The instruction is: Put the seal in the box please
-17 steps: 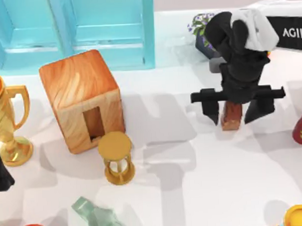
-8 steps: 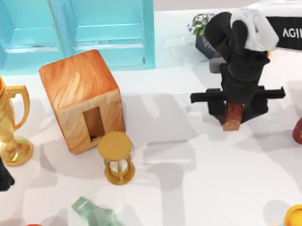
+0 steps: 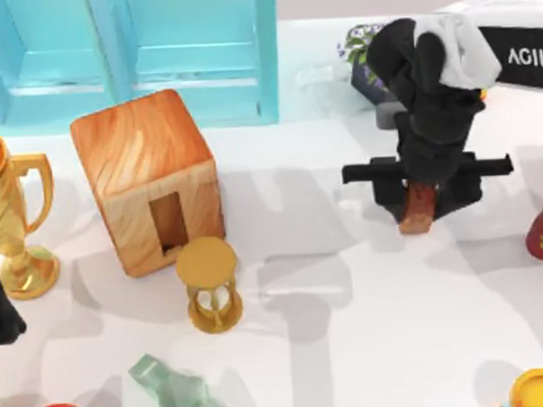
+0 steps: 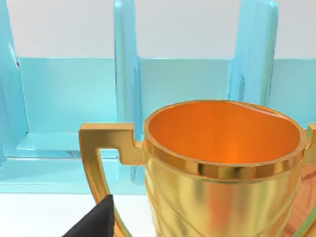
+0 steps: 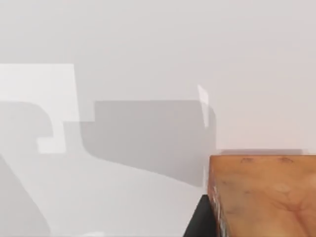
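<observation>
The right gripper (image 3: pixel 419 195) is clamped on the seal (image 3: pixel 418 208) at the surface's right, grasp made, so next it must lift and carry it left to the box (image 3: pixel 147 177) and its slot.

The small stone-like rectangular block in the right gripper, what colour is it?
The seal is mottled reddish-brown, with an orange-brown face seen closest in the right wrist view; the right gripper clamps it.

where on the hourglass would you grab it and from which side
Probably the narrow waist of the hourglass, coming in level from the bare table at its right. Its wide round top cap overhangs the slim posts, and the box crowds its far side.
</observation>
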You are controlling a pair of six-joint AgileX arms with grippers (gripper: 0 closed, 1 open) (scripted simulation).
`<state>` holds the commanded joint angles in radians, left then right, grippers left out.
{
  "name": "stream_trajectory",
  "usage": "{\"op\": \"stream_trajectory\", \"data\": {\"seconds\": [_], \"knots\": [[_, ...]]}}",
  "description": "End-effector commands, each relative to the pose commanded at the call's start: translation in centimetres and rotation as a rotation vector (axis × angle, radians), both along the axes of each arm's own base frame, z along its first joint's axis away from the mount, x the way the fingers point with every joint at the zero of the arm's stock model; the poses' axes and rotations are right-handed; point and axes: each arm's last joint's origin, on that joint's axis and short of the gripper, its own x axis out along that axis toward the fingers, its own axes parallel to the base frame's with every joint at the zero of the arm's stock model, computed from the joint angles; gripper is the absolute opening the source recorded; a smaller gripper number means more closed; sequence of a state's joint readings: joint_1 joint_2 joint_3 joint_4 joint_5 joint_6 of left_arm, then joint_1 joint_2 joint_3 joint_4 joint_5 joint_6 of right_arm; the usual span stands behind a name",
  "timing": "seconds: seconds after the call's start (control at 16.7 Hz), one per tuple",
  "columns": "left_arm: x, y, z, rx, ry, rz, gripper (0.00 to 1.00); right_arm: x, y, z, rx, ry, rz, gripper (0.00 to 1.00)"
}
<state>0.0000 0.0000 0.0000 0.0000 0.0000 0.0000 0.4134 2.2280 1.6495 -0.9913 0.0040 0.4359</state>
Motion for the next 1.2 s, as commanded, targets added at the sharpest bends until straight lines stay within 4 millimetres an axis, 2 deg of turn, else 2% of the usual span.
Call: {"op": "stream_trajectory", "data": {"seconds": [0.18, 0.54, 0.9, 1.02, 1.2], "knots": [[0.0, 0.0, 0.0, 0.000, 0.000, 0.000, 1.00, 0.4, 0.2, 3.0, 0.003, -0.008, 0.000, 0.00], [0.0, 0.0, 0.0, 0.000, 0.000, 0.000, 1.00, -0.1, -0.1, 9.3, -0.001, 0.003, 0.000, 0.00], [0.0, 0.0, 0.0, 0.000, 0.000, 0.000, 1.00, 0.0, -0.5, 9.7, -0.005, 0.001, 0.002, 0.00], [0.0, 0.0, 0.0, 0.000, 0.000, 0.000, 1.00, 0.5, -2.5, 10.8, -0.014, -0.019, 0.009, 0.00], [0.0, 0.0, 0.0, 0.000, 0.000, 0.000, 1.00, 1.6, -8.5, 12.9, -0.031, -0.060, 0.018, 0.00]]}}
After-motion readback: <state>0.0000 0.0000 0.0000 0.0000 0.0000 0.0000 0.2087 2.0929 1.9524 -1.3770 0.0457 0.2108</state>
